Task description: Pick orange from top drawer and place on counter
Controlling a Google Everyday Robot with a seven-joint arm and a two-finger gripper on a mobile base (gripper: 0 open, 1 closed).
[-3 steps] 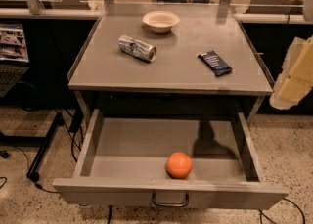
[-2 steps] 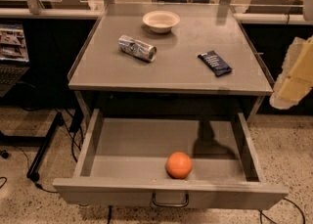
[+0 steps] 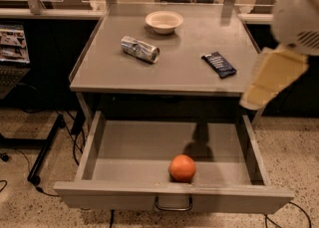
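– Two big grey things first: what are they?
– Biggest is the counter (image 3: 189, 75), a flat metal top with low raised edges on its left and right. Under it the top drawer (image 3: 112, 196) is pulled out toward the near side, wide and shallow, with a small loop handle (image 3: 173, 205) at the middle of its front panel.
– And the robot?
– Its white arm (image 3: 299, 13) comes in at the far right, blurred. Below that hangs the pale cream gripper (image 3: 269, 80), high above the counter's right part. Whether it is open or closed, I cannot tell. It holds nothing that I can see.
– What sits on the counter?
– Three things. One white bowl (image 3: 164, 21) stands upright at the far edge, near the middle. One crumpled silver can (image 3: 140, 49) lies on its side left of centre, just nearer than the bowl. One dark wrapped bar (image 3: 219, 64) lies flat to the right, apart from both.
– So where is the orange?
– Down in the drawer. The orange (image 3: 182, 168) rests on the drawer floor, near the middle, right against the inside of the front panel, just above the handle. A dark shadow falls on the floor just beyond it.
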